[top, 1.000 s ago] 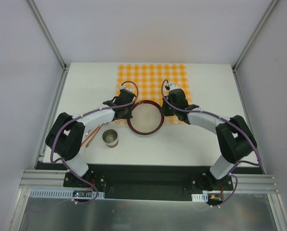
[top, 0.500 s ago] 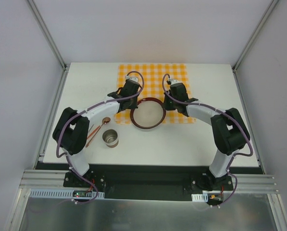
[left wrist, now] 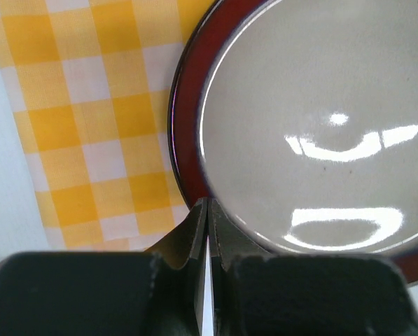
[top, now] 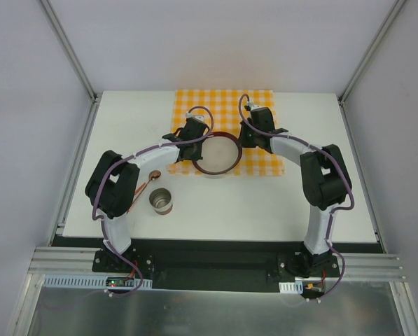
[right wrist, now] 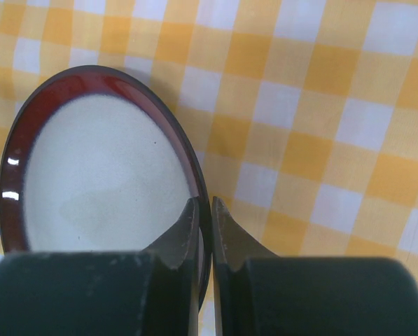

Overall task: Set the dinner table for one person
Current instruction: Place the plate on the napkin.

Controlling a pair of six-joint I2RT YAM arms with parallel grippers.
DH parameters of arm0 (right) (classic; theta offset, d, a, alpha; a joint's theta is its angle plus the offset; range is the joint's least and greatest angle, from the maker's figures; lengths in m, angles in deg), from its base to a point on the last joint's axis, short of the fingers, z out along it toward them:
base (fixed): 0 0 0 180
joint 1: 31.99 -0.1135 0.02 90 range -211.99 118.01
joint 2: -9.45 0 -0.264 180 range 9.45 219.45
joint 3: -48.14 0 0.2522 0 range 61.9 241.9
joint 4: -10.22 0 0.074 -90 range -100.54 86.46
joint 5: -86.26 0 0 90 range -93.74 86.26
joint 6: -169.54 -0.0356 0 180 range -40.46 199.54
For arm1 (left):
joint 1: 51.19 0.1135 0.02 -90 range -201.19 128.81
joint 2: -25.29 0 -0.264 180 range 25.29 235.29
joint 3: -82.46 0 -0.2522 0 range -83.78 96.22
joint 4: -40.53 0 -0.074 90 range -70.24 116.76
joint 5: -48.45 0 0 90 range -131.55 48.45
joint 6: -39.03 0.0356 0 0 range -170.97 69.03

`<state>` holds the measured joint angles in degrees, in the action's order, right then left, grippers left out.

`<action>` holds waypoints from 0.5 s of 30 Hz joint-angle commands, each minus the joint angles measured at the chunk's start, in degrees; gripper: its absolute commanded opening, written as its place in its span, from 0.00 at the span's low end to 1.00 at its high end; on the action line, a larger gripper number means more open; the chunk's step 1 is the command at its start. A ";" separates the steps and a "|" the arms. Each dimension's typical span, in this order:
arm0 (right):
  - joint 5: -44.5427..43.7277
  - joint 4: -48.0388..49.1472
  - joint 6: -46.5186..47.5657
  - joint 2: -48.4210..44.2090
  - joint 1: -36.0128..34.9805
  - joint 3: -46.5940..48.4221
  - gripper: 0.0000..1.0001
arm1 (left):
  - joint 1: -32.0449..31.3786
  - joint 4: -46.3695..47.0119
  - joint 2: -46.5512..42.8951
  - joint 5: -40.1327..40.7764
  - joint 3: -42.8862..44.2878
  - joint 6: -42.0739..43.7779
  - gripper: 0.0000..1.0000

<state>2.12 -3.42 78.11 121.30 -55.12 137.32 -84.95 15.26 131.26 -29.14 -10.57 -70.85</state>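
Worktop [top: 265, 203], white, is spread ahead of both arm bases. Plate [top: 214, 154] is seen at its far middle, partly over checkered mat [top: 223, 105]. Plate rim is pinched by left fingers [left wrist: 187, 234] on one side and right fingers [right wrist: 184, 234] opposite. Metal cup [top: 161, 201] and spoon [top: 152, 176] are placed near-left.

Bright even lighting, with white glare on the plate [left wrist: 349, 143].
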 commanded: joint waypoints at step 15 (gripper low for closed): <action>3.09 -4.95 -1.82 9.43 5.64 12.46 0.00 | 0.53 -0.27 -1.21 -0.10 -0.52 0.37 0.00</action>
<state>6.85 -6.31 77.65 128.89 -51.71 144.34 -84.84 15.28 131.26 -29.16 -10.59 -70.87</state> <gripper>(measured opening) 0.072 0.001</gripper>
